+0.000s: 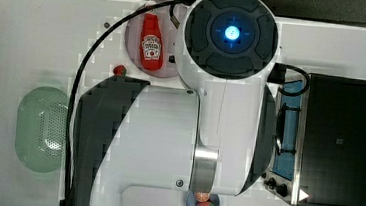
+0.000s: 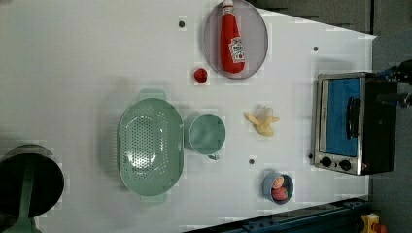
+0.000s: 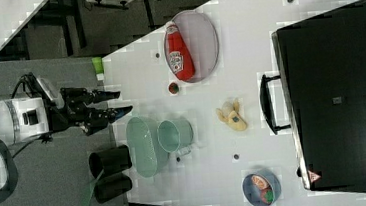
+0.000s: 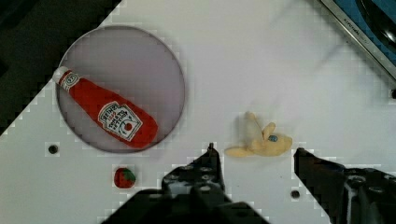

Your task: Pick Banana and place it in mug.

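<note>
The banana (image 2: 262,121), a peeled yellow toy, lies on the white table (image 2: 87,58) between the mug (image 2: 205,134) and the toaster oven. The mug is a small teal-green cup standing right beside the colander. In the wrist view the banana (image 4: 259,142) shows just beyond my gripper (image 4: 255,148), whose two black fingers are spread apart with nothing between them. In the right view the gripper (image 3: 123,102) hangs open well above the table, apart from the banana (image 3: 232,116) and the mug (image 3: 173,134). In the top view the arm hides both.
A pale-green colander (image 2: 150,145) touches the mug. A ketchup bottle (image 2: 232,41) lies on a grey plate (image 2: 257,29), with a small strawberry (image 2: 200,74) nearby. There is a toaster oven (image 2: 350,124), a blue bowl (image 2: 278,187) of fruit and black cups (image 3: 108,162) near the table's edge.
</note>
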`<control>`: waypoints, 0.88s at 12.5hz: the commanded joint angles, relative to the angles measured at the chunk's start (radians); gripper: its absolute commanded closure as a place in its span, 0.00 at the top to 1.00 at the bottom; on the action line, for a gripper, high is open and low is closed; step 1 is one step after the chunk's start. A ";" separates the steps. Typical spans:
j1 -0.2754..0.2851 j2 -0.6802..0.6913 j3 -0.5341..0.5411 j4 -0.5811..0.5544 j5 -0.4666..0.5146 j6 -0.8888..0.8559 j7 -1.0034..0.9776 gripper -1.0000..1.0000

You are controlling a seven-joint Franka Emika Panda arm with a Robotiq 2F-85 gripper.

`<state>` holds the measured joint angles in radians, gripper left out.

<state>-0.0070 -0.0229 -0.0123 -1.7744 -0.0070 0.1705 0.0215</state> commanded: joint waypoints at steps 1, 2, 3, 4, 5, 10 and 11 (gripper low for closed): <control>0.010 -0.282 -0.035 -0.091 -0.002 -0.208 -0.053 0.79; 0.010 -0.281 -0.035 -0.093 -0.002 -0.207 -0.053 0.90; 0.010 -0.279 -0.035 -0.097 -0.002 -0.207 -0.053 1.00; 0.010 -0.275 -0.034 -0.109 -0.002 -0.207 -0.053 1.00; 0.011 -0.268 -0.033 -0.131 -0.002 -0.203 -0.054 1.00; 0.012 -0.205 -0.033 -0.323 -0.002 0.020 -0.120 1.00; 0.012 -0.186 -0.033 -0.361 -0.002 0.085 -0.162 1.00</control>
<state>0.0007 -0.2847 -0.0238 -2.1035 -0.0083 0.2260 -0.0626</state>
